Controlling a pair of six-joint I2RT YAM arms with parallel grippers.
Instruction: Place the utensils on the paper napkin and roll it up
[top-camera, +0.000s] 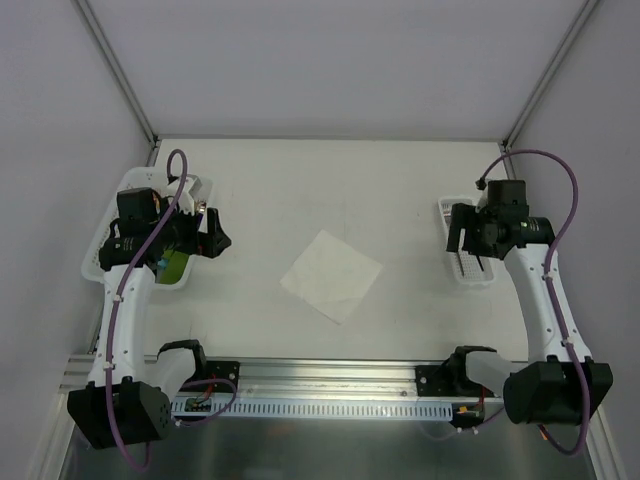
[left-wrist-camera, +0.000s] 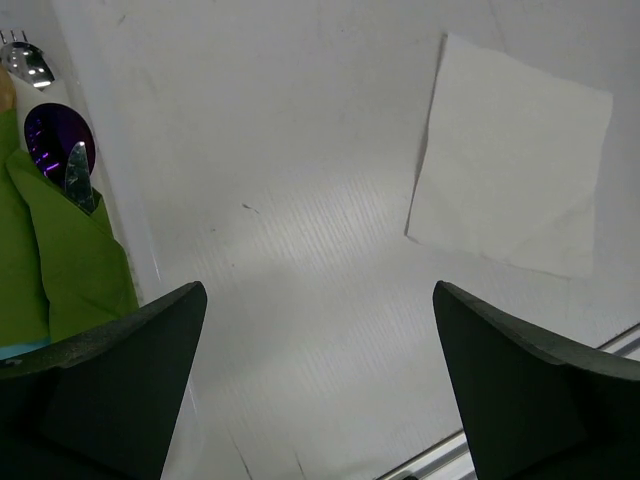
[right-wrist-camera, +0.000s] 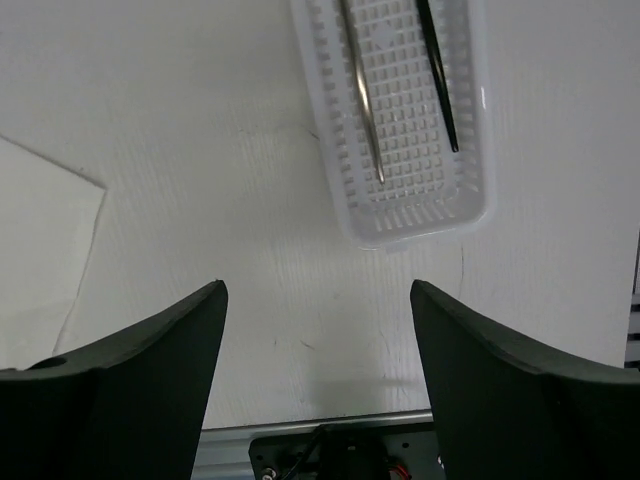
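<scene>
The white paper napkin (top-camera: 332, 275) lies flat, turned like a diamond, in the middle of the table. It also shows in the left wrist view (left-wrist-camera: 510, 160) and at the left edge of the right wrist view (right-wrist-camera: 40, 260). Two slim utensils lie lengthwise in a small white mesh basket (right-wrist-camera: 420, 225) at the right: one silver shiny handle (right-wrist-camera: 362, 90) and one thin black handle (right-wrist-camera: 438, 75). Their heads are out of view. My right gripper (top-camera: 462, 235) is open and empty above the table just left of that basket (right-wrist-camera: 318, 285). My left gripper (top-camera: 215, 235) is open and empty, left of the napkin (left-wrist-camera: 318, 290).
A white basket (top-camera: 140, 235) at the far left holds green cloths (left-wrist-camera: 60, 250) and shiny cutlery (left-wrist-camera: 55, 135), right next to my left gripper. A metal rail (top-camera: 330, 385) runs along the near edge. White walls close in the back and sides.
</scene>
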